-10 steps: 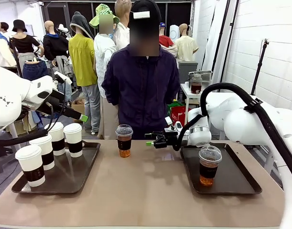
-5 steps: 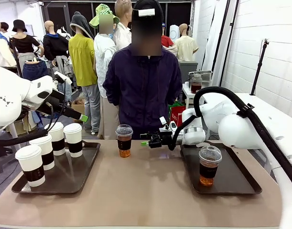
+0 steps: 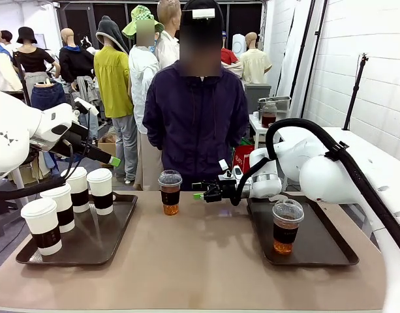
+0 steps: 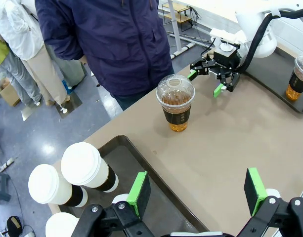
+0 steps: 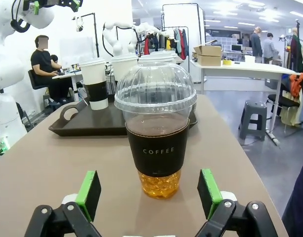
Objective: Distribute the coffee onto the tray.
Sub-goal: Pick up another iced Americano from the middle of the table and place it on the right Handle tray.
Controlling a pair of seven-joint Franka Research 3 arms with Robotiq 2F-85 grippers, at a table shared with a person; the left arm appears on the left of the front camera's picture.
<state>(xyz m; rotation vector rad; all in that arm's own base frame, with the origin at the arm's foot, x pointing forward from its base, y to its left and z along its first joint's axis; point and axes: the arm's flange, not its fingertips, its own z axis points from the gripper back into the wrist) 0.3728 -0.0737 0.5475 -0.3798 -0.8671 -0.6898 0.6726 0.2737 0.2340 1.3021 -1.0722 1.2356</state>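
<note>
A clear dome-lidded coffee cup (image 3: 169,192) stands on the bare table near the far edge, also seen in the left wrist view (image 4: 176,106) and close up in the right wrist view (image 5: 156,133). My right gripper (image 3: 198,190) is open, level with this cup and just to its right, its green pads (image 5: 89,191) a little short of the cup. A second clear cup (image 3: 287,225) stands on the right tray (image 3: 327,251). Several white paper cups (image 3: 59,207) with brown sleeves stand on the left tray (image 3: 95,248). My left gripper (image 3: 111,160) hovers open above them.
A person (image 3: 196,124) stands at the far edge of the table, right behind the middle cup, hands out of sight. Bare tabletop (image 3: 200,261) stretches between the two trays. The right tray has room around its single cup.
My right gripper has moved left along the far side of the table, closer to the middle clear cup. The left arm and all cups have stayed put.
</note>
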